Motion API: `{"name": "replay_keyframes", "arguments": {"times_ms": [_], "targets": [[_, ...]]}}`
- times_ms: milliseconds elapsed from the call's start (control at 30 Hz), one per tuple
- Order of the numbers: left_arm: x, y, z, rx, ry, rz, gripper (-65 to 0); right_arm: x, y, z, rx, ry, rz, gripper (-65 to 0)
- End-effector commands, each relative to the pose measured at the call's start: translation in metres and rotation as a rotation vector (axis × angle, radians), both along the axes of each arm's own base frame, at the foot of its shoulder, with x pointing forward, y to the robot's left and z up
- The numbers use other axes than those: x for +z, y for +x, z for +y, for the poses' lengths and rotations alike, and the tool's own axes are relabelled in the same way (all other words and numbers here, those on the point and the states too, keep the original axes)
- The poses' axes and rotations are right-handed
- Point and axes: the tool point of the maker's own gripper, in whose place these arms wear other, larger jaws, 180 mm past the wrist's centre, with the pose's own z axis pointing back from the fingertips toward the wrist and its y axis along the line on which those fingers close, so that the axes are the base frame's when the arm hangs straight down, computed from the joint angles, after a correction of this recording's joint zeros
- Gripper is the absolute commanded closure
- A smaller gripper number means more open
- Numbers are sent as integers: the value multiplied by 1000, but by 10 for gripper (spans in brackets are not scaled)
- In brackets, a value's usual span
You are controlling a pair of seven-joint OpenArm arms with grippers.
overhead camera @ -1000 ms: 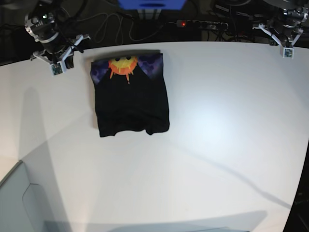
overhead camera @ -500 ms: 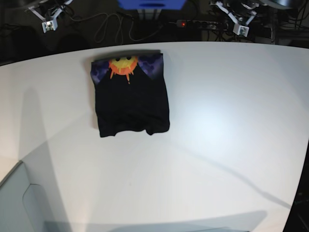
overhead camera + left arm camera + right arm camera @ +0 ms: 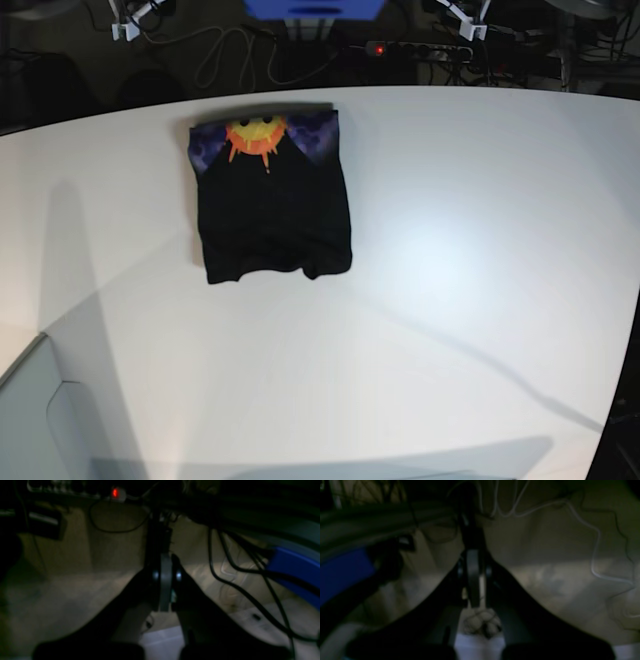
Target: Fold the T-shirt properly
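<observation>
Two grippers: left gripper (image 3: 165,585) and right gripper (image 3: 473,580), jaws pressed together, holding nothing
T-shirt (image 3: 272,200): folded on white table (image 3: 450,300), sun print showing at top

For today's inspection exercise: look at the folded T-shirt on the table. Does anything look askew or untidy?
Slightly. The T-shirt lies as a compact rectangle on the white table, but its near hem is uneven, dipping at both corners, and the sun print sits cut off by the fold at the far edge.
</observation>
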Motion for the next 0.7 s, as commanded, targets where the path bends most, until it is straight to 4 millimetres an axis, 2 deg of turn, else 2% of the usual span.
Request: {"name": "replay_keyframes", "arguments": {"times_ms": [0, 133, 267, 433, 467, 533, 600, 667], "targets": [[-5, 1, 10, 25, 30, 2, 0, -2, -2, -2, -10, -1, -13, -1], [-26, 6, 28, 93, 148, 24, 0, -33, -5, 22, 69, 6, 36, -1], [-40, 18, 21, -2, 179, 46, 0, -60, -10, 30, 104, -108, 55, -1], [-55, 25, 3, -60, 177, 93, 0, -84, -14, 13, 209, -337, 98, -1], [-57, 26, 0, -75, 175, 97, 0, -86, -14, 0, 215, -414, 113, -1], [-59, 31, -5, -106, 175, 99, 0, -85, -12, -23, 226, -569, 137, -1], [-61, 40, -7, -134, 186, 90, 0, -80, -10, -39, 234, -696, 154, -1], [-62, 39, -10, -156, 191, 93, 0, -76, -3, -48, 234, -773, 153, -1]]}}
